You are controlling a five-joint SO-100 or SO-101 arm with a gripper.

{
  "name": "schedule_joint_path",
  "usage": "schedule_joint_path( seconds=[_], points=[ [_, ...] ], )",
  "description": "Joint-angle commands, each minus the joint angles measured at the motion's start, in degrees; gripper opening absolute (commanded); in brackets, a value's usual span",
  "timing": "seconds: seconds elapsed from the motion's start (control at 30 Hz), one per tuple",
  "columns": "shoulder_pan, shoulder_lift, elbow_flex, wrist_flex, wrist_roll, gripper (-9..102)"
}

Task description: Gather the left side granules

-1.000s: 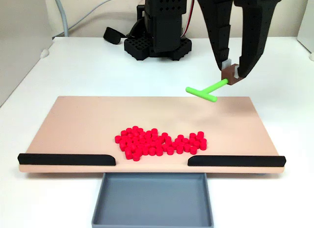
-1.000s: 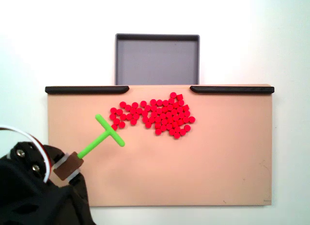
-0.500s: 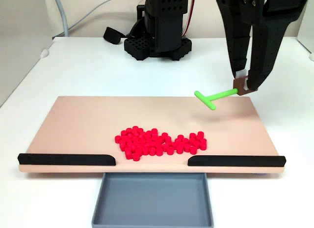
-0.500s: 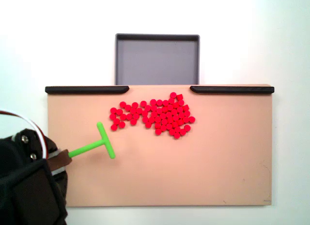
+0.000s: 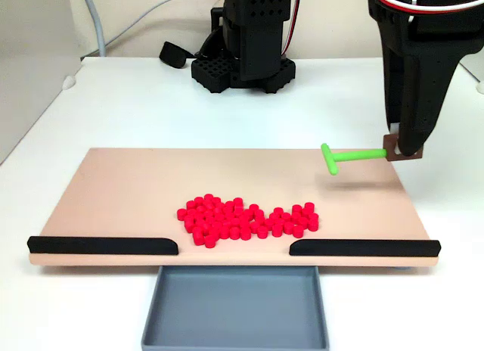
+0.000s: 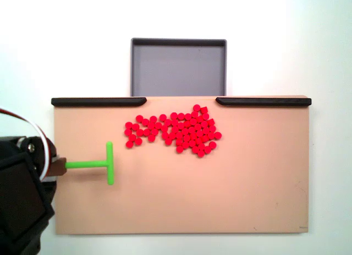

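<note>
- Gripper [image 5: 401,150] clamped on the brown block at the end of the green stick [image 5: 349,155]; same grip seen from above [image 6: 55,168], stick [image 6: 93,164] reaching out over the board [image 6: 220,205].
- Stick shaft lying about level, running along the board's length; crossbar at the free end set square to the shaft, so across the board's width.
- In the front fixed view, a faint shadow under the stick; judged to be held just clear of the board, not touching.
- Red granules [image 6: 176,129] bunched in one patch on the board, near the edge with the two black rails [image 6: 99,101], roughly before the gap that opens onto the grey tray [image 6: 179,42].
- Patch longer along the board than across it; no single direction for the tiny pieces themselves.
- Key relation, top fixed view: patch lies to the right of the crossbar and nearer the rails; nearest granules close to the bar's upper end, apart from it.
- In the front fixed view [image 5: 246,218]: patch to the left of the crossbar and nearer the camera.
- Judgement: bar must come down to the board and sweep toward the patch; as it stands, a straight push along the shaft would pass mostly below the patch.
- Risk: bar riding over the granules if kept too high.
</note>
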Motion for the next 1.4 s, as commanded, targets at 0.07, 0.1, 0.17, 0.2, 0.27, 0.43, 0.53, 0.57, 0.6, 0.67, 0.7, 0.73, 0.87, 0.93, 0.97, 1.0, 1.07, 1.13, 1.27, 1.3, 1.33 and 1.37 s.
schedule_joint_path(
  seconds=[0.07, 0.1, 0.17, 0.2, 0.27, 0.43, 0.53, 0.57, 0.6, 0.67, 0.7, 0.73, 0.87, 0.93, 0.97, 1.0, 1.07, 1.13, 1.27, 1.3, 1.33, 1.37],
  points=[
    [-1.49, -2.46, -5.1, 0.0, 4.66, 0],
    [-1.67, -2.9, -5.54, 0.0, 5.36, 0],
    [-1.93, -3.69, -6.77, 0.0, 6.06, 0],
    [-2.11, -4.04, -7.38, 0.0, 5.89, 0],
    [-2.37, -4.66, -8.26, 0.0, 5.27, 0],
    [-2.29, -5.36, -8.7, 0.0, 2.11, 0],
    [-1.93, -5.89, -8.7, 0.0, -0.44, 0],
    [-1.76, -6.06, -8.7, 0.0, -1.14, 0],
    [-1.67, -6.33, -8.7, 0.0, -1.93, 0],
    [-1.32, -6.68, -8.7, 0.0, -2.99, 0],
    [-1.14, -6.86, -8.7, 0.0, -3.34, 0],
    [-0.97, -7.12, -8.7, 0.0, -3.69, 0],
    [-0.26, -7.47, -8.7, 0.0, -4.66, 0],
    [0.09, -7.56, -8.7, -0.09, -5.01, 0],
    [0.26, -7.65, -8.7, -0.09, -5.1, 0],
    [0.44, -7.65, -8.7, -0.09, -5.19, 0],
    [0.7, -7.73, -8.7, -0.26, -5.27, 0],
    [0.88, -8.44, -10.55, -0.09, -5.36, 0],
    [1.41, -9.67, -12.57, -0.26, -5.8, 0],
    [1.49, -9.67, -12.66, -0.26, -6.06, 0],
    [1.58, -9.76, -12.66, -0.18, -6.42, 0],
    [1.67, -9.76, -12.66, -0.09, -6.68, 0]
  ],
)
